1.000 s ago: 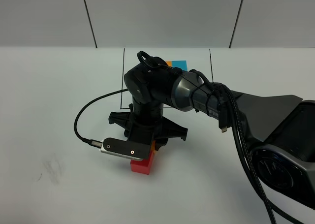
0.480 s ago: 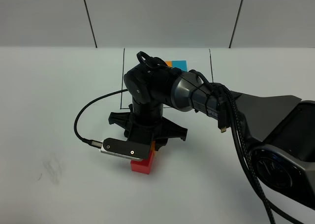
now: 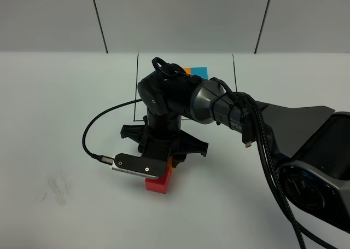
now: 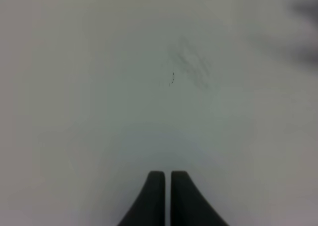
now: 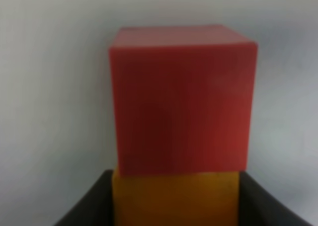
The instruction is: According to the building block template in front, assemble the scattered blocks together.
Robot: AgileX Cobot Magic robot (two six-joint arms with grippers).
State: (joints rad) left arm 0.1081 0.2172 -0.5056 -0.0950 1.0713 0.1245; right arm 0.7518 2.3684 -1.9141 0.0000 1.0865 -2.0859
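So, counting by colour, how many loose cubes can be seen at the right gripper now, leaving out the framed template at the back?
Small red matte cube: 1
Small orange matte cube: 1
Other colours: 0 in view
Total: 2

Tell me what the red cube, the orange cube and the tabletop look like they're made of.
The red cube looks like foam or painted wood: matte, evenly coloured faces, no shine, slightly soft edges. The orange cube has the same flat finish, so it is likely the same material. The tabletop seems to be smooth white laminate or board, faintly scuffed; the exact material stays open.
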